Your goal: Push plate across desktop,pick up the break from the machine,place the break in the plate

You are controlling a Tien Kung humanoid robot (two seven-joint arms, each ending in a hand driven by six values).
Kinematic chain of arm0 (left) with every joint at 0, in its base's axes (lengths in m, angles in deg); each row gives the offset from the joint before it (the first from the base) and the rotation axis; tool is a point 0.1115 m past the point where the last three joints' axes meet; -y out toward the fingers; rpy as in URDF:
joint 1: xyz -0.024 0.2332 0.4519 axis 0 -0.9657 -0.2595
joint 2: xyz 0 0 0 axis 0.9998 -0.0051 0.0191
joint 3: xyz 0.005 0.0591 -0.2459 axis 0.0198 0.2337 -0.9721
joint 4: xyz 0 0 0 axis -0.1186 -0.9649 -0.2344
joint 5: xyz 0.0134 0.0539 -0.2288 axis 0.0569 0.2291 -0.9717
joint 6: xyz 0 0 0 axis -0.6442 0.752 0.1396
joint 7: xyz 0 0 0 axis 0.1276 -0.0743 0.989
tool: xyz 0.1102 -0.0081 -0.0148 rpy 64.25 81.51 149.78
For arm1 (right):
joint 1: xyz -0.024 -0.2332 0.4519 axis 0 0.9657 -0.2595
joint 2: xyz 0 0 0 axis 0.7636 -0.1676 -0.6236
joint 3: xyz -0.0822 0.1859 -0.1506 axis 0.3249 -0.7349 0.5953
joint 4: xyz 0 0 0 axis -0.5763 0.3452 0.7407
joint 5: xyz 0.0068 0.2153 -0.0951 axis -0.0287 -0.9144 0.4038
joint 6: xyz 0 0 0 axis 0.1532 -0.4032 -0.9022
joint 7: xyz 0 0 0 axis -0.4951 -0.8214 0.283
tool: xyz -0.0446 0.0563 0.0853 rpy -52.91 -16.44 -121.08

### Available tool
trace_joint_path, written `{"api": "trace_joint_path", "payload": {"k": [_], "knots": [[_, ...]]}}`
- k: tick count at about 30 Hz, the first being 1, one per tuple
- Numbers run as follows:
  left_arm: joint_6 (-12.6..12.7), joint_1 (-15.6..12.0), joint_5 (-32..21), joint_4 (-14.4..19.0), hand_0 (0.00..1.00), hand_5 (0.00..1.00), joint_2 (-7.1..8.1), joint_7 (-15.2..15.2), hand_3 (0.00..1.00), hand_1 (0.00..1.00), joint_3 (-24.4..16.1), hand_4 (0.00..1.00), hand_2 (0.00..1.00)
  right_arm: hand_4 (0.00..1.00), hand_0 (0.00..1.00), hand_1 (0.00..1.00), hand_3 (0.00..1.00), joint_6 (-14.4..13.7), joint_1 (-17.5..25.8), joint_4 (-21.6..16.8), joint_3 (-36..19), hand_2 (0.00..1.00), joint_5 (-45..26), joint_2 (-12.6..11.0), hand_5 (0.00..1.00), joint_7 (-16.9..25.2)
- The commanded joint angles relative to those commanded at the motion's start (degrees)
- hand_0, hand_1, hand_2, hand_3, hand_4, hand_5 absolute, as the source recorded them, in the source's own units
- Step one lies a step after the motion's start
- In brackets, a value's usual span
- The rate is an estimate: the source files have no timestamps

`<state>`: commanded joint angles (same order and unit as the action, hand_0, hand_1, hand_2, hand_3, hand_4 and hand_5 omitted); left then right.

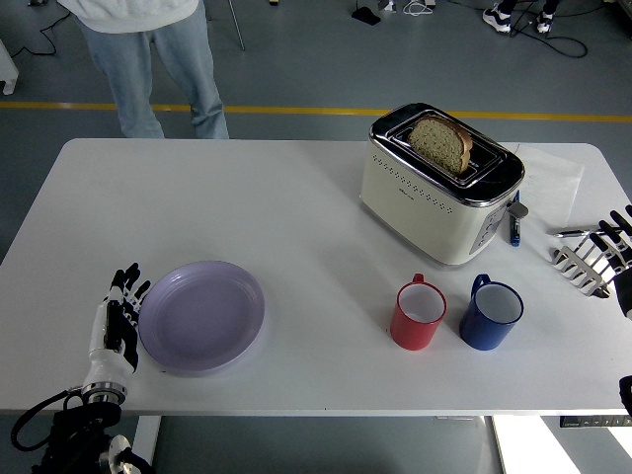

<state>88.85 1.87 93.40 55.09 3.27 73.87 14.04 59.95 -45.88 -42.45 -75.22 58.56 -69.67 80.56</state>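
Observation:
A lilac plate point(202, 316) lies flat near the table's front left. My left hand point(119, 320) stands upright against the plate's left rim, its fingers straight and holding nothing. A slice of brown bread point(441, 142) sticks up from a slot of the cream and chrome toaster point(439, 185) at the back right. My right hand point(622, 259) shows only at the right edge, fingers spread, beside a metal rack.
A red mug point(419, 313) and a blue mug point(491, 312) stand in front of the toaster. A metal rack point(582, 263) and a pen point(514, 225) lie at the right. A person point(148, 49) stands at the far side.

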Motion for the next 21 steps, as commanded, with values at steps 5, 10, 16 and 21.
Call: {"api": "trace_joint_path", "payload": {"k": [5, 10, 16, 21], "knots": [[0.07, 0.18, -0.67, 0.36, 0.860, 0.998, 0.13, 0.18, 0.889, 0.907, 1.71, 0.622, 0.977, 0.509, 0.740, 0.683, 0.634, -0.01, 0.05, 0.00, -0.04, 0.674, -0.02, -0.04, 0.586, 0.01], [0.36, 0.61, -1.68, 0.48, 0.861, 0.998, 0.49, 0.60, 0.889, 0.907, 3.72, 0.623, 0.976, 0.509, 0.741, 0.684, 0.634, 0.01, 0.01, 0.00, 0.02, 0.675, -0.03, -0.03, 0.586, 0.02], [0.53, 0.94, -2.92, 0.90, 0.858, 0.998, 0.76, 0.96, 0.889, 0.905, 6.38, 0.624, 0.975, 0.509, 0.741, 0.683, 0.634, 0.03, 0.00, 0.00, 0.02, 0.675, 0.01, 0.00, 0.586, 0.02], [0.54, 1.29, -3.69, 1.27, 0.857, 0.998, 1.26, 1.09, 0.889, 0.904, 8.65, 0.624, 0.974, 0.508, 0.741, 0.684, 0.634, 0.04, 0.05, -0.04, -0.06, 0.675, 0.01, -0.04, 0.585, 0.03]]}}
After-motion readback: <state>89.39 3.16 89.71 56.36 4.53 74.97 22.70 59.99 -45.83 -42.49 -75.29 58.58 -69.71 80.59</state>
